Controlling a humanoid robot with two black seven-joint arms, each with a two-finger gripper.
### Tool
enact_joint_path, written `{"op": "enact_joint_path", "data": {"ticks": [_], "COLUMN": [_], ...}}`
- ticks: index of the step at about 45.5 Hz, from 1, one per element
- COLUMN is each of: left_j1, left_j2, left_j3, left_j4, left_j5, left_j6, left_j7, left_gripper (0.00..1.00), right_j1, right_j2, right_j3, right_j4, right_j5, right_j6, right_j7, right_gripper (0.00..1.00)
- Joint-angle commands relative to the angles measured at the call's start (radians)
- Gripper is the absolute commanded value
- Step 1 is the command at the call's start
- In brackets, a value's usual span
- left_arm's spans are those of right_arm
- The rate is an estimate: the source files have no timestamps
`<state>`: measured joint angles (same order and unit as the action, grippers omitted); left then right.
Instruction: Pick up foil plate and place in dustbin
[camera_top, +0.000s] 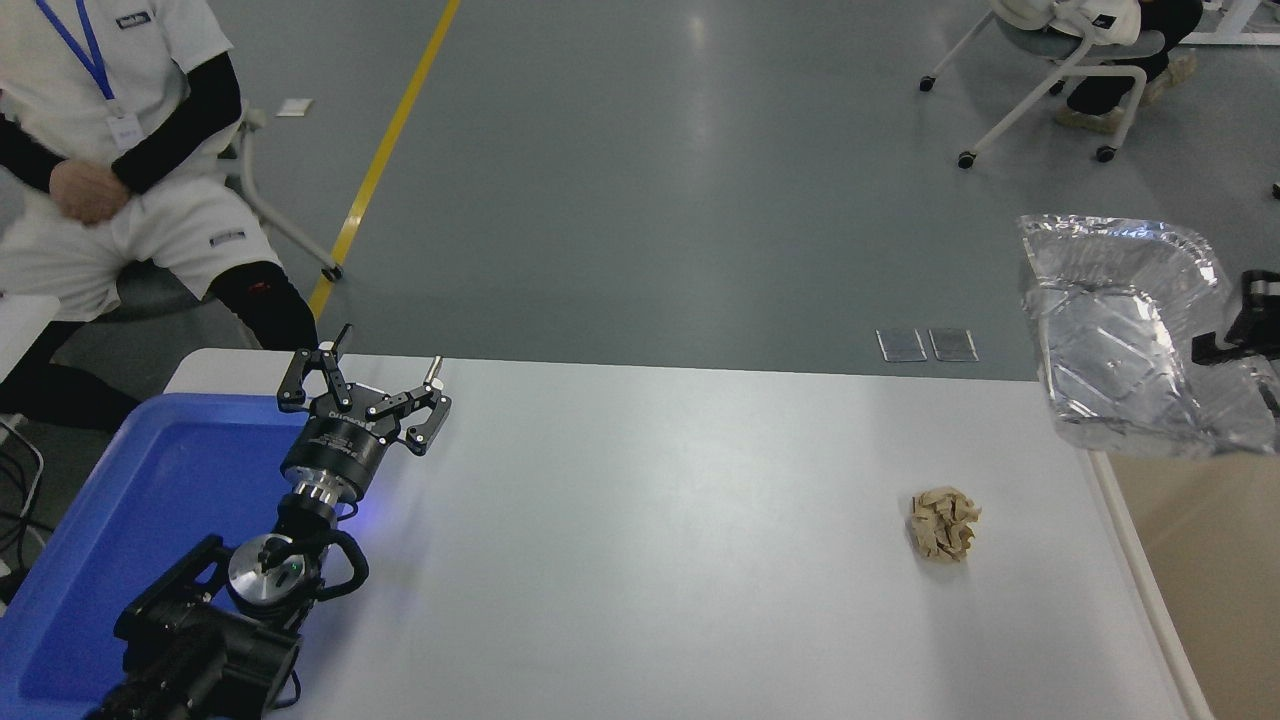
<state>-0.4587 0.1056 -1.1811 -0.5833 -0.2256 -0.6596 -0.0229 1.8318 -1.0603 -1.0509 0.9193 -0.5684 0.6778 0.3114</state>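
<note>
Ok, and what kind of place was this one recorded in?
Probably a lab or workshop hall rather than a home: a bare grey floor with a yellow line painted across it, white wheeled chairs, and a seated person wearing a lanyard beside the white table.

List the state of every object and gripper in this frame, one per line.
foil plate: held aloft, tilted, above the dustbin's rim
right gripper: shut on the plate's edge
dustbin: open-topped, contents hidden
paper ball: crumpled, resting on the table
left gripper: open, parked beside the blue tray
</note>
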Motion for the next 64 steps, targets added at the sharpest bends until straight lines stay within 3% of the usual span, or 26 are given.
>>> {"op": "enact_joint_path", "data": {"ticks": [1, 14, 22, 37, 50, 64], "left_j1": [0.0, 0.0, 0.0, 0.0, 0.0, 0.0], "left_j2": [0.0, 0.0, 0.0, 0.0, 0.0, 0.0], "left_j3": [0.0, 0.0, 0.0, 0.0, 0.0, 0.0], "left_j4": [0.0, 0.0, 0.0, 0.0, 0.0, 0.0], "left_j5": [-0.001, 0.0, 0.0, 0.0, 0.0, 0.0], "left_j6": [0.0, 0.0, 0.0, 0.0, 0.0, 0.0], "left_j7": [0.0, 0.0, 0.0, 0.0, 0.0, 0.0], "left_gripper": [0.99, 0.99, 0.99, 0.99, 0.99, 0.99], "right_j1": [-0.442, -0.837, -1.008, -1.19, -1.25, -1.269], "right_j2": [-0.032, 0.154, 0.252, 0.381, 0.456, 0.47], "right_j3": [0.253, 0.29, 0.324, 0.594, 0.683, 0.71], "right_j4": [-0.339, -0.727, -0.859, -0.916, -0.916, -0.915], "right_j5": [0.074, 0.33, 0.467, 0.464, 0.476, 0.478], "right_j6": [-0.009, -0.009, -0.012, -0.208, -0.351, -0.377], "right_j7": [-0.005, -0.008, -0.048, -0.209, -0.219, -0.229], "right_gripper": [0.0, 0.0, 0.0, 0.0, 0.0, 0.0]}}
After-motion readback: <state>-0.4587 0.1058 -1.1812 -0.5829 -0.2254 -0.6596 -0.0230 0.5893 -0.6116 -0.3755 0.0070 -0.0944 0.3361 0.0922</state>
